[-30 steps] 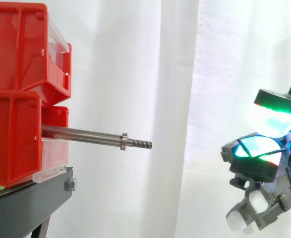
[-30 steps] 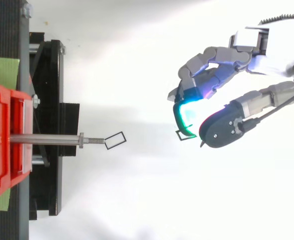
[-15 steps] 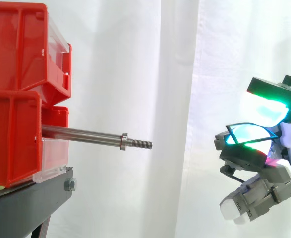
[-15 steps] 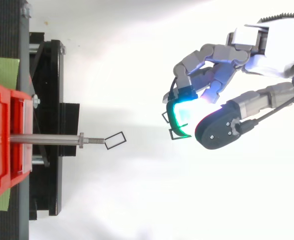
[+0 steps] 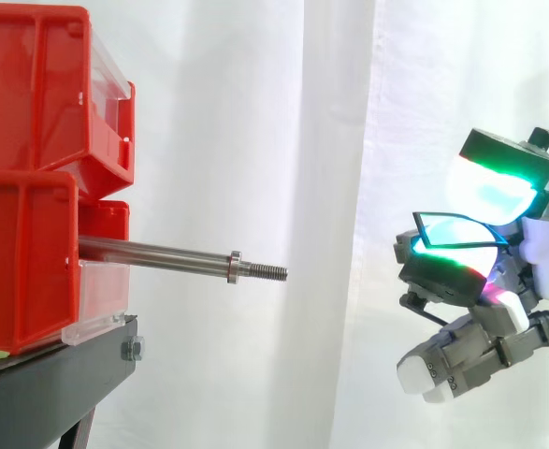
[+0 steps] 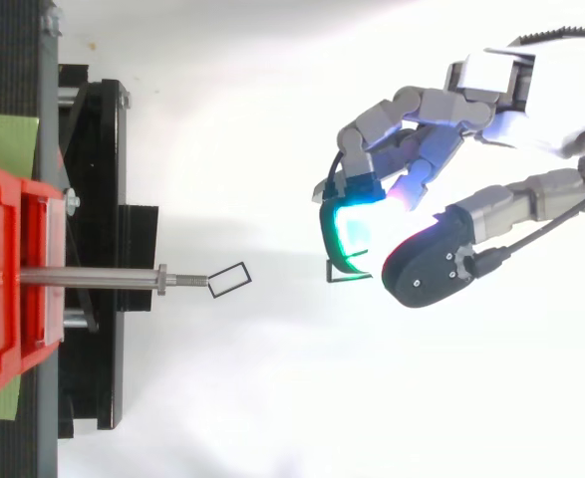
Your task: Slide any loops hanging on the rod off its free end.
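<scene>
Out ahead of the hand, well apart from it on the bin side, the rod (image 5: 162,254) pokes level out of the lower of two red bins (image 5: 31,253), threaded free end aimed back toward the fingertips. From the top, a thin wire loop (image 6: 228,280) seems to sit right at that tip, tilted, and from there it appears to be at or just past the threads. And the hand (image 6: 422,105): fingers curled, thumb opposed, and pinched between thumb and a glowing pad is what looks like a second loop (image 6: 340,271), a small dark wire rectangle jutting from the pinch.

So the rod looks clear, I'd say. No loop hangs at the tip to hook or nudge and draw back toward the hand. The collar (image 5: 235,267) farther from the hand won't matter if nothing hangs behind it.

Now the doubts. From the side no wire shows on the tip at all, so that loop lies below the rod. The pinched wire is thin and partly hidden by the pads. The arm is cut off at the edge; the stand (image 5: 59,383) under the bins too.
</scene>
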### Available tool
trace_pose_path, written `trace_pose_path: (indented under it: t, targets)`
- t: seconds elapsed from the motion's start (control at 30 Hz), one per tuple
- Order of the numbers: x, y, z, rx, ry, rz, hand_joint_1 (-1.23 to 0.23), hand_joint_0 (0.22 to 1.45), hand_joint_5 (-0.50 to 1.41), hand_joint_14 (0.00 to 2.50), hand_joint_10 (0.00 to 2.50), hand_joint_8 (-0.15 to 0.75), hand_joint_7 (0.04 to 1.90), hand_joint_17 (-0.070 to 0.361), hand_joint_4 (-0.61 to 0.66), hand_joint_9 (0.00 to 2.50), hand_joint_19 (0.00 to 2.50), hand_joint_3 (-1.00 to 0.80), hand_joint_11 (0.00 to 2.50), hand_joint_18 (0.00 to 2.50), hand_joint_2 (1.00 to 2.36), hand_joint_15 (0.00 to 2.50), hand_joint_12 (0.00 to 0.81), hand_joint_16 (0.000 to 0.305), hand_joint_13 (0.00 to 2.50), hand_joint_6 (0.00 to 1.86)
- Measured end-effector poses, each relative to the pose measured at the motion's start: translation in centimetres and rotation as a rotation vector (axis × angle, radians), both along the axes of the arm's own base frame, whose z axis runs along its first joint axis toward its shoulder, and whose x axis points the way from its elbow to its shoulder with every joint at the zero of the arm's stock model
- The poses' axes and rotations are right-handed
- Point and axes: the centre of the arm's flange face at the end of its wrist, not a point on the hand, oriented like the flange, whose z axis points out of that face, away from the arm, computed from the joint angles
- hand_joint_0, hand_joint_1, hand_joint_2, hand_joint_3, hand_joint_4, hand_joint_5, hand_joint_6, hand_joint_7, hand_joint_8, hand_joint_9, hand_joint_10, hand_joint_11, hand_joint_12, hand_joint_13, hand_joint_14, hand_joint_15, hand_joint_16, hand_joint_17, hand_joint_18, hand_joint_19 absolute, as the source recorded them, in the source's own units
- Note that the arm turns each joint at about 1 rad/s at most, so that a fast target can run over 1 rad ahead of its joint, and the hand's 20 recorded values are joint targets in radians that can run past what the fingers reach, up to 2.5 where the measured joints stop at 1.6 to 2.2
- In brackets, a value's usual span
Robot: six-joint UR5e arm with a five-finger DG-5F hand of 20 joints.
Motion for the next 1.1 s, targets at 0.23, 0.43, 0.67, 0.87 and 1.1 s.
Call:
trace_pose_path:
  t: [0.23,0.43,0.67,0.87,1.1]
  targets:
    - [0.04,0.03,0.04,-0.043,-0.002,0.005,-0.57,0.66,-0.23,0.00,0.01,0.269,1.22,0.087,0.06,0.90,0.01,-0.47,0.37,0.40,1.00,0.00,0.245,0.039,0.55,0.85]
    - [0.05,0.05,0.04,-0.052,-0.002,0.006,-0.57,0.66,-0.23,0.00,0.01,0.273,1.23,0.087,0.07,0.88,0.02,-0.47,0.30,0.37,1.00,0.00,0.242,0.039,0.53,0.86]
    - [0.05,0.02,0.06,-0.053,-0.002,0.006,-0.57,0.66,-0.23,0.00,0.01,0.267,1.23,0.086,0.06,0.85,0.01,-0.48,0.27,0.34,1.00,0.00,0.230,0.038,0.51,0.86]
    - [0.05,0.06,0.05,-0.053,-0.002,0.006,-0.54,0.65,-0.23,0.00,0.01,0.267,1.25,0.087,0.09,0.85,0.02,-0.46,0.26,0.33,1.00,0.00,0.230,0.039,0.51,0.86]
    - [0.05,0.03,0.04,-0.053,-0.002,0.006,-0.52,0.64,-0.23,0.00,0.01,0.276,1.28,0.088,0.10,0.84,0.00,-0.45,0.24,0.30,1.00,0.00,0.237,0.039,0.48,0.86]
